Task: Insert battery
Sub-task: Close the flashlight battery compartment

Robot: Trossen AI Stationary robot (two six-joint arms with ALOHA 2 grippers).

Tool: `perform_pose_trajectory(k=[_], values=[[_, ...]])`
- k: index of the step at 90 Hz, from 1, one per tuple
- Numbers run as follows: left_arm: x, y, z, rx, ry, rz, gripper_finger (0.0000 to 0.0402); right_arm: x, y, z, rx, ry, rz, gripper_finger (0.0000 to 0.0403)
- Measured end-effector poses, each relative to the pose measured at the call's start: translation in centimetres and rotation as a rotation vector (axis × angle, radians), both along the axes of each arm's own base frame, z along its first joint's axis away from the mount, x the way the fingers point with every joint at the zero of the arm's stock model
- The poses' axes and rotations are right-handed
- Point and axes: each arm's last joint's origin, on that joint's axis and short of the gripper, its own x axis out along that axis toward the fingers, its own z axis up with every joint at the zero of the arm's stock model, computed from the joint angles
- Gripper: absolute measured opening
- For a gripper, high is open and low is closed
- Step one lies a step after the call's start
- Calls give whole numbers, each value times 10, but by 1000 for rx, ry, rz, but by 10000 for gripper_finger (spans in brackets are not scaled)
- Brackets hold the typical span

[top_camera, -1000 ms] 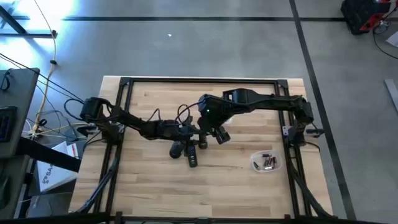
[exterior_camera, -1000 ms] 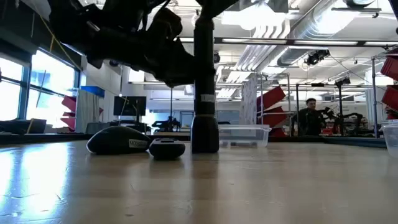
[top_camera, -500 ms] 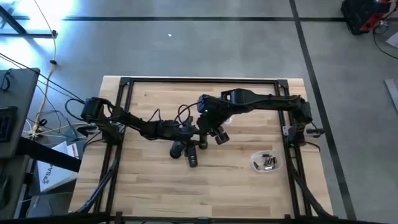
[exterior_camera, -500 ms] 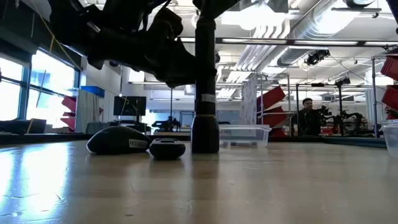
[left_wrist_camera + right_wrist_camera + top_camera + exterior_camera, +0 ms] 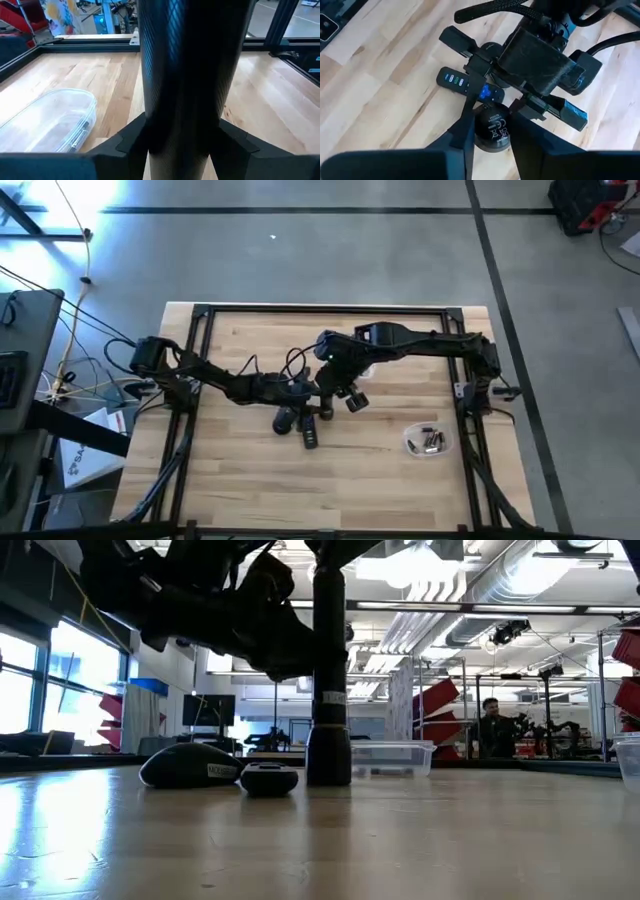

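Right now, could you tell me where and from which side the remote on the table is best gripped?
Take the remote from straight above, closing the hand across its narrow sides near the end with the coloured buttons. It lies flat, buttons up, long and slim, so only its two long edges offer a hold.

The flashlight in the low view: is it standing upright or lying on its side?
Upright. The flashlight stands vertical with its wider end on the table, gripped by the left gripper.

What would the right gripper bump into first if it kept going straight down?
Probably the round top of the upright black cylinder, directly under the right gripper. It may already be touching; depth is unclear.
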Motion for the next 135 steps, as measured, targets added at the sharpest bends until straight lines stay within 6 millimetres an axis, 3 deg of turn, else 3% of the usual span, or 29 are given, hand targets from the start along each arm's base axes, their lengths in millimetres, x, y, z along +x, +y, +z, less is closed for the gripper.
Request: perform_pose_trajectory(k=[55, 110, 135], values=[[0, 1, 0, 5, 2, 28, 156, 2, 6, -6, 50, 67, -172, 52], [0, 1, -1, 3, 5, 44, 156, 14, 22, -18, 133, 96, -530, 52], [0, 1, -1, -4, 9, 51, 156, 13, 26, -17, 92, 75, -538, 52]])
